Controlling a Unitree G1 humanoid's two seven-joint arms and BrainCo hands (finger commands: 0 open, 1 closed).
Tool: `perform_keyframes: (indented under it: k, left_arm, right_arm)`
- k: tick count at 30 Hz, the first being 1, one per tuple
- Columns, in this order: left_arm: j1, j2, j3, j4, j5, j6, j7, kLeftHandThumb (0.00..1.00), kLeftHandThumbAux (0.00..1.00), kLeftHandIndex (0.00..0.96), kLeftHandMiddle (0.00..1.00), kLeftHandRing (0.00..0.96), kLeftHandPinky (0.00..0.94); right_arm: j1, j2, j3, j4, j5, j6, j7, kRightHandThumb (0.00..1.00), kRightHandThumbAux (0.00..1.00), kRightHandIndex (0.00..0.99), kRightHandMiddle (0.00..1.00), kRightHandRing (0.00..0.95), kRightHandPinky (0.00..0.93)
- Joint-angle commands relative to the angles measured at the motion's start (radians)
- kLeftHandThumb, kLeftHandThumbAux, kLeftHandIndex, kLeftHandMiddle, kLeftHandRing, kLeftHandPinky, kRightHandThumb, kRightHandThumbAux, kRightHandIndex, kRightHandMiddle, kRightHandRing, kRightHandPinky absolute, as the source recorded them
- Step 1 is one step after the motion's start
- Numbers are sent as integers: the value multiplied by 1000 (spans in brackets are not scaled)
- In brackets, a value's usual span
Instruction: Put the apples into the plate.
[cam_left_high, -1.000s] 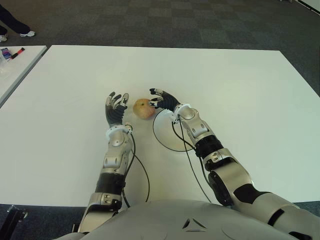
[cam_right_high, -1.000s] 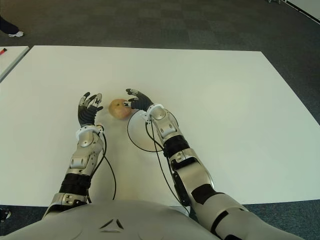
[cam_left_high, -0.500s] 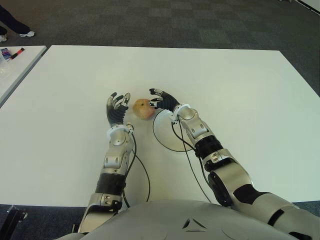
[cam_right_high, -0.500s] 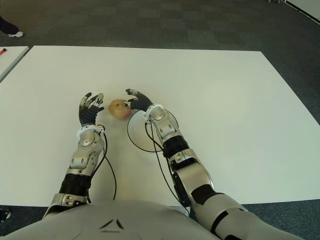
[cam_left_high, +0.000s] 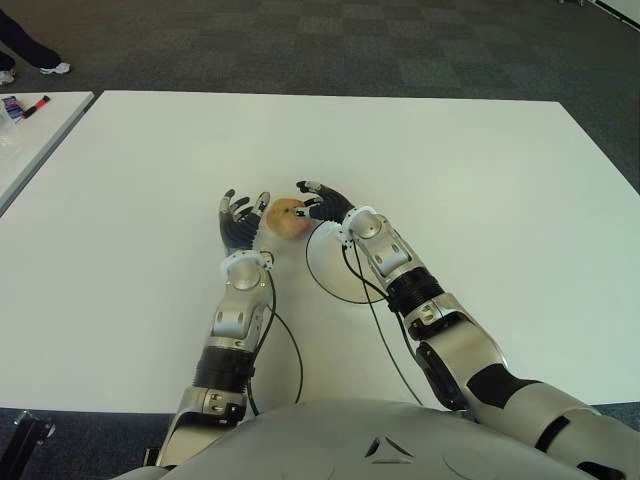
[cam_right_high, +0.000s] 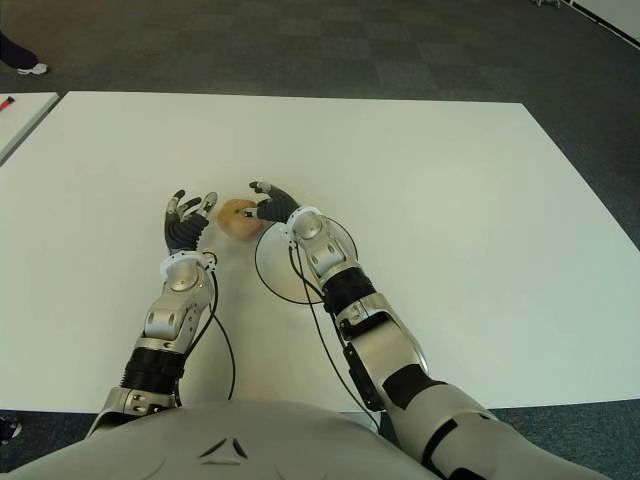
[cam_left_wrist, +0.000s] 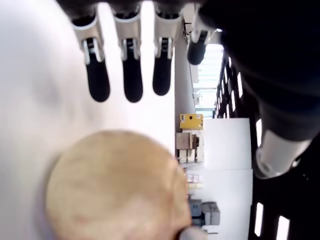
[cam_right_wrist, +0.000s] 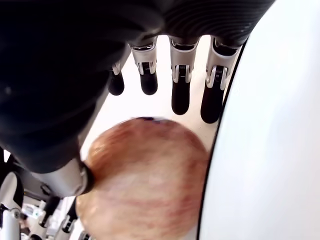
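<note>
Flanking one apple (cam_left_high: 288, 217) with both hands, no grasp yet. It sits on the white bench (cam_left_high: 480, 180), just off the far-left rim of the plate (cam_left_high: 322, 271), not in it. The plate is a flat white disc, mostly hidden under the right forearm.

Right hand (cam_left_high: 325, 205) reaches over the plate's far edge, thumb side close against the apple. Its own wrist view shows the fingers (cam_right_wrist: 180, 92) extended and spread beyond the apple, not wrapped on it; thumb looks touching or nearly so, cannot tell for sure.

Left hand (cam_left_high: 240, 222) is just beside the apple on the other side, palm toward it. Its wrist view shows fingers (cam_left_wrist: 131, 75) straight and apart, with a gap to the apple. Neither hand holds anything.

Handling judgement: the apple is firm, round, smooth-skinned, moderately light, so it should take a squeeze without damage but will roll or slip out of a shallow pinch. Best hold is likely around the widest middle, thumb opposite the fingers, wrapping past the equator, not on top near the stem. A sideways nudge from either hand could send it rolling across the bench.

Only one apple shows in any view. The plate is right alongside, so a short lift and move would do.
</note>
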Motion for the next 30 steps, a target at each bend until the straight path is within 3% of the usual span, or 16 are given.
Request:
perform_keyframes:
  k: [1,14,23,30]
  left_arm:
    - [12,-59,-20,19,40,53,-8,106,624,87,202,257,304]
    - [3,-77,-4,74,58,23,1,165,622,79,207,260,319]
    - [7,-74,-6,99,64,-12,-5,254,640,75,202,256,330]
    - [12,-72,-9,97,67,-21,-11,277,655,69,191,249,330]
  right_arm:
    - [40,-2,46,25,-50,34,-31,109,659,0,42,131,246]
    - [72,-5,72,34,-83,25,-74,133,616,0,72,175,317]
    - [78,-25,73,98,-93,-107,-121,241,637,0,110,216,337]
    - [79,-28,67,115,-94,-147,-136,284,633,0,108,215,325]
